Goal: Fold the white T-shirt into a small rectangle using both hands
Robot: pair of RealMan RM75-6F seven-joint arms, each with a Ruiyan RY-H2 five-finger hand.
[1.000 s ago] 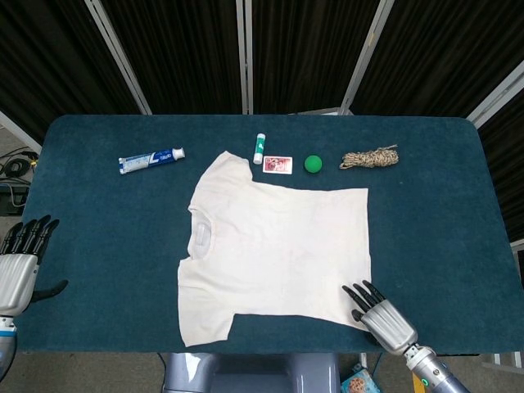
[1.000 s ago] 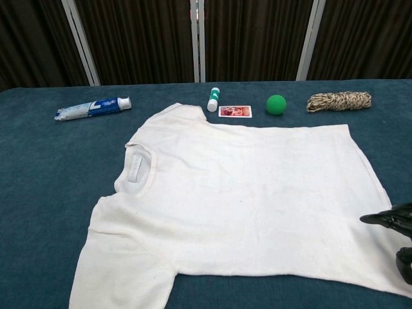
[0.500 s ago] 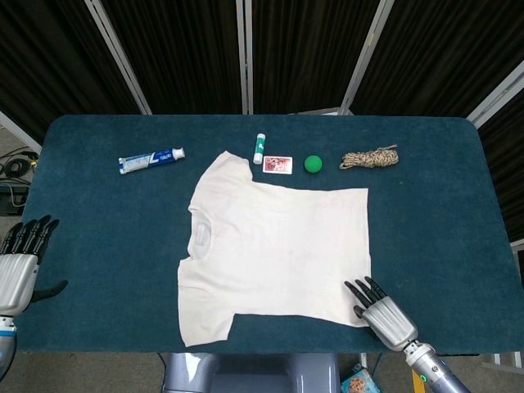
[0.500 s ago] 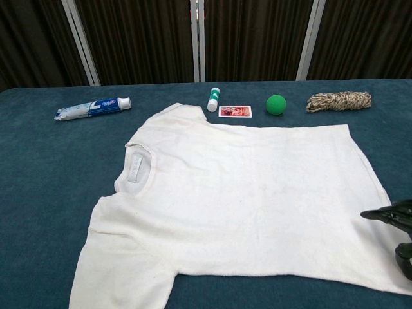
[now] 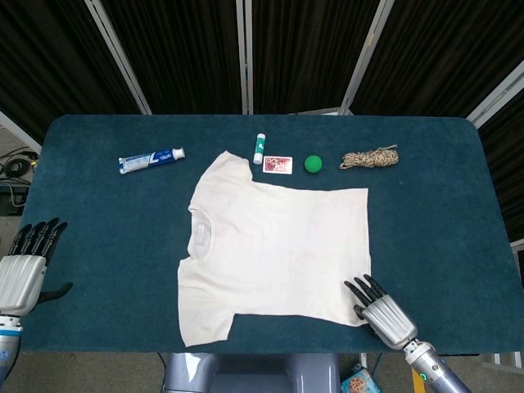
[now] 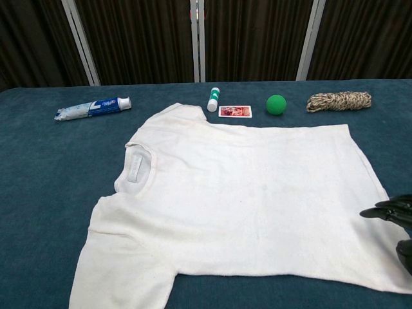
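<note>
The white T-shirt [image 5: 274, 250] [image 6: 244, 196] lies flat on the blue table, collar to the left and hem to the right. My right hand [image 5: 381, 312] [image 6: 396, 222] rests on the shirt's near hem corner, fingers spread and holding nothing. At the table's near left edge, well away from the shirt, my left hand [image 5: 26, 264] is held open with fingers pointing up; the chest view does not show it.
Along the far side lie a toothpaste tube [image 5: 151, 160] [image 6: 92, 107], a glue stick [image 5: 259, 147] [image 6: 213, 99], a small card [image 5: 277, 164] [image 6: 235, 111], a green ball [image 5: 313, 164] [image 6: 276, 104] and a rope bundle [image 5: 369, 157] [image 6: 338, 100]. The table's near edge [image 5: 270, 352] is close under the shirt.
My right hand has hardly moved. My left hand has shifted a little to the right and down. The shirt has not moved.
</note>
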